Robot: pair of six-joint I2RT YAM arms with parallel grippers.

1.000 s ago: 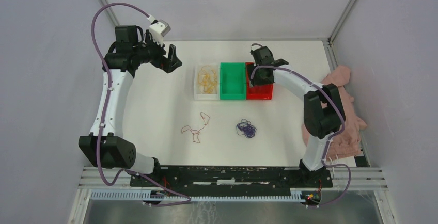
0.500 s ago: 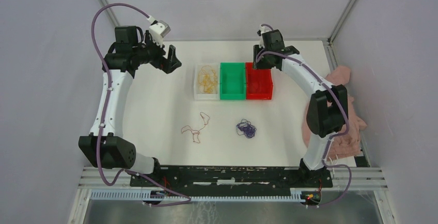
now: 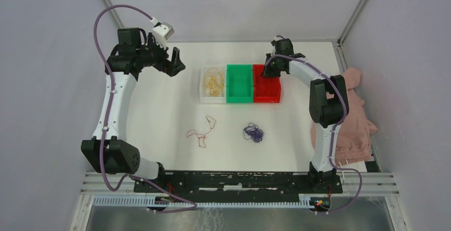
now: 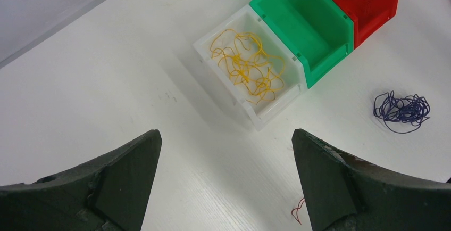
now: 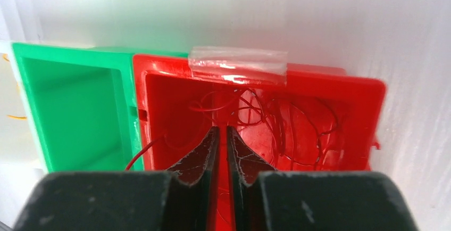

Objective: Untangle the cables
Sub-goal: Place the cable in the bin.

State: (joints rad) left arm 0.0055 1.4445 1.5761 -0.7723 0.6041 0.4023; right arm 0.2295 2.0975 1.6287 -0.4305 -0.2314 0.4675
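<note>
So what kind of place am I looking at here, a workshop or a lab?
Most likely a robotics lab test cell: two robot arms are bolted at the near edge of a white table, plain grey walls close it in, and coloured bins sit in a tidy row.

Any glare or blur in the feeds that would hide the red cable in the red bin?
Right wrist view: glare on the clear tape across the red bin rim, background blown out white, red cable low-contrast against the red walls, right gripper dark and soft-edged up close. Left wrist view: sharp, evenly lit, yellow cable and blue-purple cable crisp. Top view: even light, soft shadows.
</note>
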